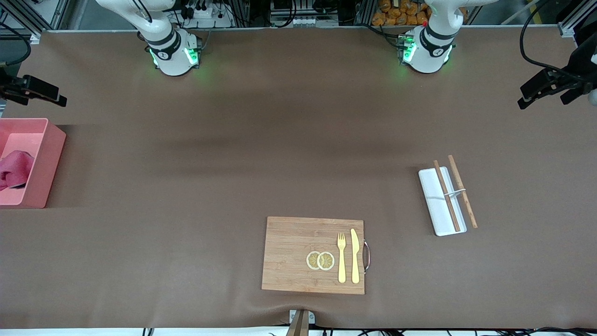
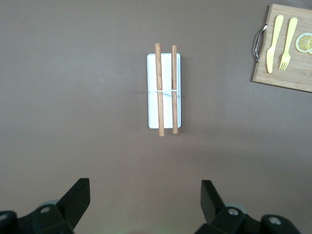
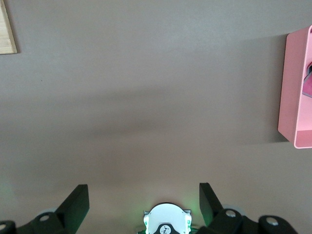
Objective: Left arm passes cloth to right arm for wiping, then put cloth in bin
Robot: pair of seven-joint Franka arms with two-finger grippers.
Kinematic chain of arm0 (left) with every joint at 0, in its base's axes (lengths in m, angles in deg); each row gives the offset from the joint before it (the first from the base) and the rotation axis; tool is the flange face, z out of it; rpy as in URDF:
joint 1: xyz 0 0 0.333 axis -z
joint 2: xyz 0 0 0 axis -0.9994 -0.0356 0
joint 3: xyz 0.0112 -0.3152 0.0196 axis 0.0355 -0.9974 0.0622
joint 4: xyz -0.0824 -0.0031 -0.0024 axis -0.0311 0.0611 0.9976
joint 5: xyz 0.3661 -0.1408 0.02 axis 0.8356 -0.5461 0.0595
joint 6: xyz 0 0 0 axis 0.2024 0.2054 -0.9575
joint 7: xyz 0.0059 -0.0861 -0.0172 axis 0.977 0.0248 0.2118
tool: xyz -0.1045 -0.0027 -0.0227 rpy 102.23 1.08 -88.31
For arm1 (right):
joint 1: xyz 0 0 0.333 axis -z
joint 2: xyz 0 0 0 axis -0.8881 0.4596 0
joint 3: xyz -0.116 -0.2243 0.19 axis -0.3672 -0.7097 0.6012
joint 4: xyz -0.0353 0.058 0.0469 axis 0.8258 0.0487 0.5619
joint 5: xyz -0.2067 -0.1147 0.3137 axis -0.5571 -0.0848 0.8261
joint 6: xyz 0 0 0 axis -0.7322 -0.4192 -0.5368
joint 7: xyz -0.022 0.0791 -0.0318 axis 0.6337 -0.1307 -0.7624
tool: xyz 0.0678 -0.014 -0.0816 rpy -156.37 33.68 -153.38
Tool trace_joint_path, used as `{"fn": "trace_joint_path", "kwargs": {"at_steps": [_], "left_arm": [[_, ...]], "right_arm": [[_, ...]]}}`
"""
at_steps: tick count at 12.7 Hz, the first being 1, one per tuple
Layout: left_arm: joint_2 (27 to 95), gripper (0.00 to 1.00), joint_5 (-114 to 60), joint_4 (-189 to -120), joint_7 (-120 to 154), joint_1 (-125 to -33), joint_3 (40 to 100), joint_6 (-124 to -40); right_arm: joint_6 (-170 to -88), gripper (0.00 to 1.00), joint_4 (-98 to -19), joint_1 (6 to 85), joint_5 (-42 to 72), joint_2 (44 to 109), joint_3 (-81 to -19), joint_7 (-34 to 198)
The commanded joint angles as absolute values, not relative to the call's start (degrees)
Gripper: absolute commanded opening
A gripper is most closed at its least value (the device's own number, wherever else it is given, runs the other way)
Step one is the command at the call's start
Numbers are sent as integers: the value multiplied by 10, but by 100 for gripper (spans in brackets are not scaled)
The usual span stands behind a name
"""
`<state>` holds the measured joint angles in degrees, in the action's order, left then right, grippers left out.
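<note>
Wide bare brown table (image 1: 280, 140) lies between the arm bases and the wooden board (image 1: 298, 252), open to passage. Obstacles sit apart: the bin (image 1: 44, 163) at the right arm's end, the white tray (image 1: 436, 205) with chopsticks (image 1: 461, 191) toward the left arm's end

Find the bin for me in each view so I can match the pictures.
Front view: the bin sits at the picture's left edge, cloth inside.
Left wrist view: not in it.
Right wrist view: the bin is at the right edge.
Shared landmark: the board, a corner in the right wrist view, an end in the left wrist view.
</note>
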<state>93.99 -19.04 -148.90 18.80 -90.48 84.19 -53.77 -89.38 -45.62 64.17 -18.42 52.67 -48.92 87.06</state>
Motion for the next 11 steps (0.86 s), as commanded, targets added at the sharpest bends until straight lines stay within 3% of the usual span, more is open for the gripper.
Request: {"fn": "trace_joint_path", "kwargs": {"at_steps": [1, 11], "left_arm": [[937, 100, -179, -1476, 193, -909, 836, -528], [929, 100, -178, -1446, 198, -909, 836, -488]], "right_arm": [[-902, 100, -450, 640, -187, 516, -495, 883], [-903, 100, -445, 640, -213, 517, -496, 880]]}}
